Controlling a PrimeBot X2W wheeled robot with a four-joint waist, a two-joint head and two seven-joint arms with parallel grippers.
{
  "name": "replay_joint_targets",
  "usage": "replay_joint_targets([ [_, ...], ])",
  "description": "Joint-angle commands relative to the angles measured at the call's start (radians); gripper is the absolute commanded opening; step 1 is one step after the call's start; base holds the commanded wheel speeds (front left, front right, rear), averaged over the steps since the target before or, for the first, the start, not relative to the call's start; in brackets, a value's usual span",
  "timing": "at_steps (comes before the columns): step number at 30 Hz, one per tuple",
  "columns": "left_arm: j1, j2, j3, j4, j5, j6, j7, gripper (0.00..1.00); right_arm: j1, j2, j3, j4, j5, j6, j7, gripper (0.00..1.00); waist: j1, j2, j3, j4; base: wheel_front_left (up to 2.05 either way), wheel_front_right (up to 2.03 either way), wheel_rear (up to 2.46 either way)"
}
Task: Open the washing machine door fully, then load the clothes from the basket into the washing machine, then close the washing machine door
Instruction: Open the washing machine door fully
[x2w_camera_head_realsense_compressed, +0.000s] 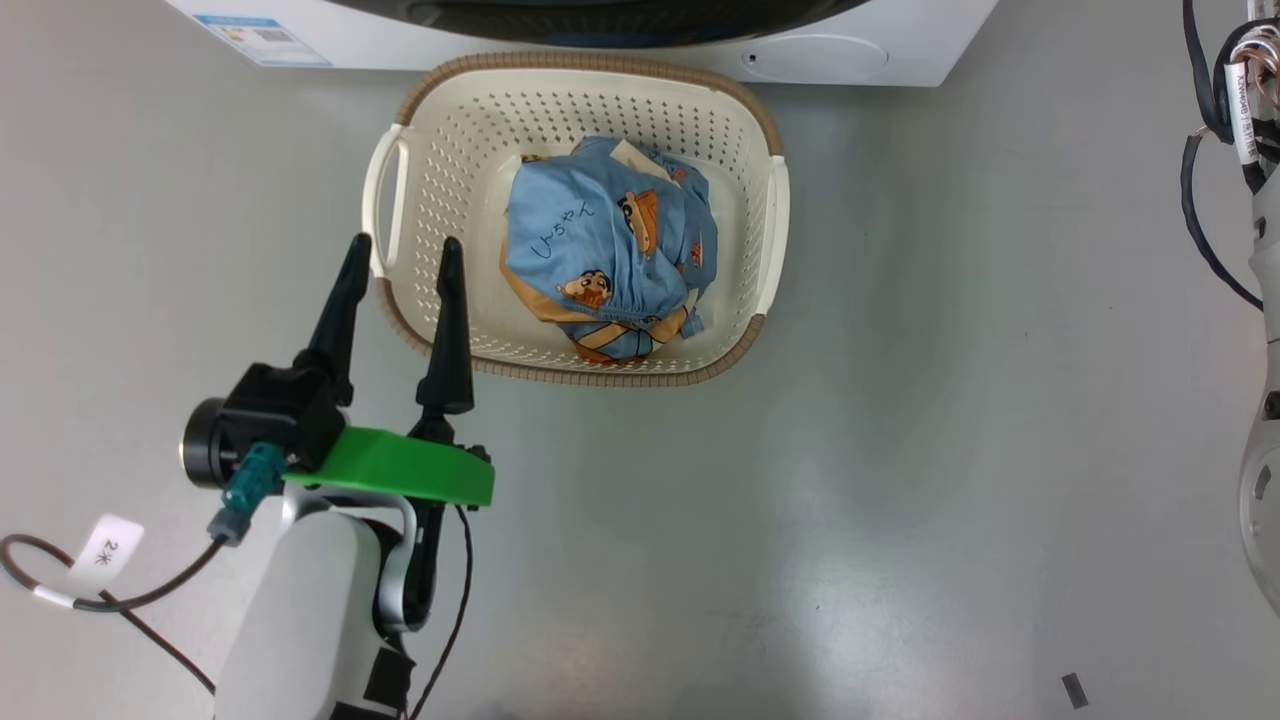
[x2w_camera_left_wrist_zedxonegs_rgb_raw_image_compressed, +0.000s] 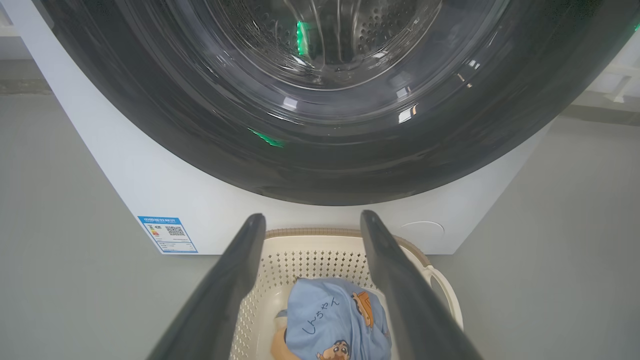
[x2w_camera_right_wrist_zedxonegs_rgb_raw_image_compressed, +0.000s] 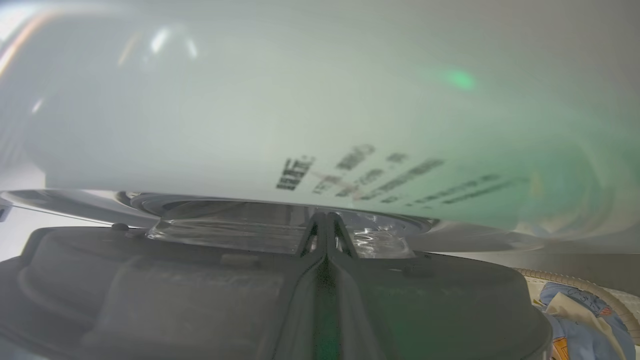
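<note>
Just right of L tool (x2w_camera_head_realsense_compressed: 406, 242) (wide open, empty): clothes (x2w_camera_head_realsense_compressed: 605, 265) in basket (x2w_camera_head_realsense_compressed: 600, 61); R tool (x2w_camera_right_wrist_zedxonegs_rgb_raw_image_compressed: 326, 218) shut.

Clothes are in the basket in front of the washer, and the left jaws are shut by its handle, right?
Not quite: the left gripper has its jaws open, as the head view shows. The rest holds: the clothes lie in the basket before the washing machine, with the jaws by its white handle.

forearm (x2w_camera_head_realsense_compressed: 300, 620): pale grey | bracket (x2w_camera_head_realsense_compressed: 400, 465): green | fingers (x2w_camera_head_realsense_compressed: 340, 300): black, tapered | connector (x2w_camera_head_realsense_compressed: 255, 480): teal | cable tag (x2w_camera_head_realsense_compressed: 105, 545): white
</note>
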Motion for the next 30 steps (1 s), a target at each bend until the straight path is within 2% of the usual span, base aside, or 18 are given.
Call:
replay_joint_targets([
  [1,-0.007,0.022,0.028,-0.017,-0.011,0.006,-0.006,1.00,-0.008,0.042,0.027,-0.023,0.008,0.005,0.022,0.00,0.0000,-0.0001,-0.001,-0.002,0.00,0.00,0.00],
  [13,-0.004,0.022,0.028,-0.010,-0.011,0.013,-0.006,1.00,0.055,0.042,0.052,-0.075,0.055,0.005,0.105,0.00,0.0000,-0.0001,-0.007,-0.022,0.00,0.00,0.00],
  [30,0.019,0.022,0.052,0.021,-0.002,0.007,-0.006,1.00,0.294,0.042,0.122,-0.303,0.179,0.005,0.278,0.00,0.0000,-0.0001,-0.056,-0.048,0.00,0.00,0.00],
])
